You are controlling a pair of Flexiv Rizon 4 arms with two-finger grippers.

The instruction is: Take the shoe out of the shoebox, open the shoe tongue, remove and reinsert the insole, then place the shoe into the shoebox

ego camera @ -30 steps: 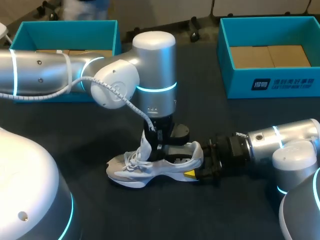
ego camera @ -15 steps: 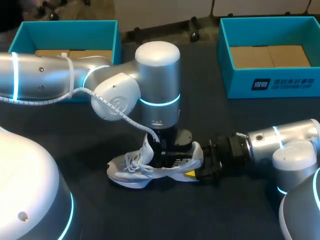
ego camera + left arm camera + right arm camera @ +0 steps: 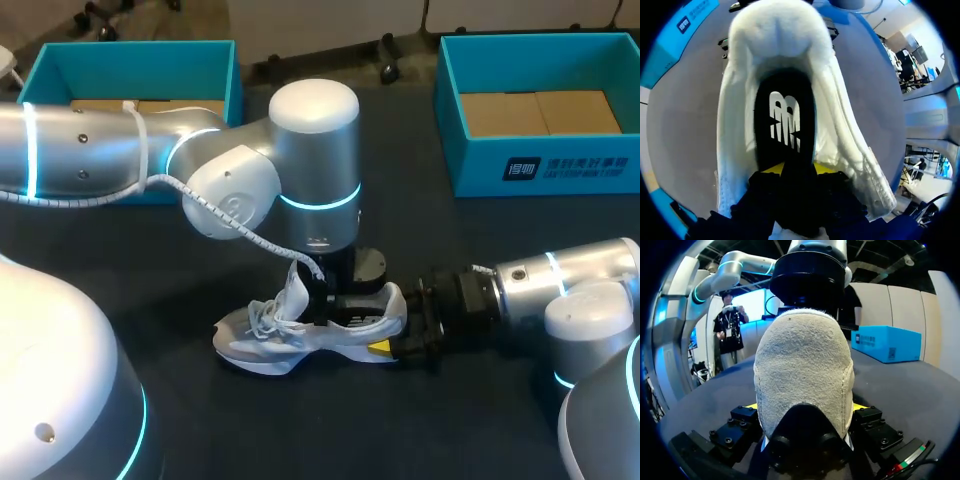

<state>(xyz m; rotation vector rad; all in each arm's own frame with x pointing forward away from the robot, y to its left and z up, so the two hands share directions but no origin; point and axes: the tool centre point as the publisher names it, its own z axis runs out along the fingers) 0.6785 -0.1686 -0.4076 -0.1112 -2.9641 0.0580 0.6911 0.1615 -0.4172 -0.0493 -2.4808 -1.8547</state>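
The head view looks down from above and behind onto the dark table (image 3: 150, 290), far enough back to take in both arms. The left wrist view peers straight down, very near, into the white mesh sneaker (image 3: 845, 135). The right wrist view sits low at tabletop level, facing the sneaker's pale fuzzy heel (image 3: 802, 370) at close range. All three views share that shoe.

a robotics lab bench: a dark tabletop (image 3: 150, 260) carries a white shoe (image 3: 300, 335), a silver left arm (image 3: 100, 150) with a glowing teal ring reaching it from one side, the right arm (image 3: 570, 275) from the other, one teal shoebox (image 3: 215, 60) behind-left of the shoe, another shoebox (image 3: 560, 165) behind-right
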